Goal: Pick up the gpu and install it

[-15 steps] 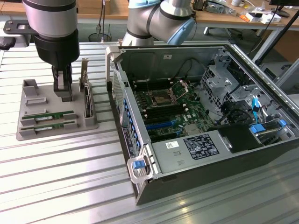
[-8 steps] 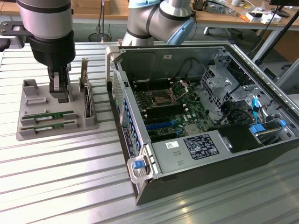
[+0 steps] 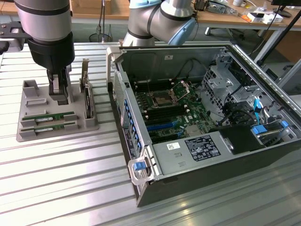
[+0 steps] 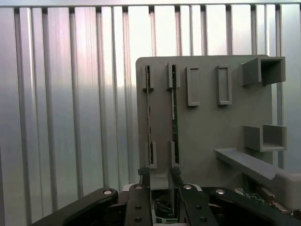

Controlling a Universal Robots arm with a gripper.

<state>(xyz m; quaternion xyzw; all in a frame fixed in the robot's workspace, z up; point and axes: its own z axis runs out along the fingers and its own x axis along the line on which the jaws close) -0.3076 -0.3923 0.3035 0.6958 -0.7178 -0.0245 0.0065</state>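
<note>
End effector (image 3: pixel 60 98) was spread with nothing in it, hovering over the gray holder (image 3: pixel 91 123) near the desk's (image 3: pixel 70 188) edge on the exterior view's left. The gpu (image 3: pixel 49 116) stood on edge in a slot there, with two memory sticks near it. It looked light, stiff and fragile, so I'd pinch its flat faces mid-length.

Ribbed metal table (image 3: pixel 61 183) under all I see. Gray slotted tray (image 3: pixel 28 134) lies on it, dark upright card (image 3: pixel 88 101) standing along tray's side (metal bracket rising at far end). Just beside, toward exterior view's right: open computer case (image 3: pixel 188 188), motherboard (image 3: pixel 169 110) exposed, blue latch (image 3: pixel 138 165) at near corner.
</note>
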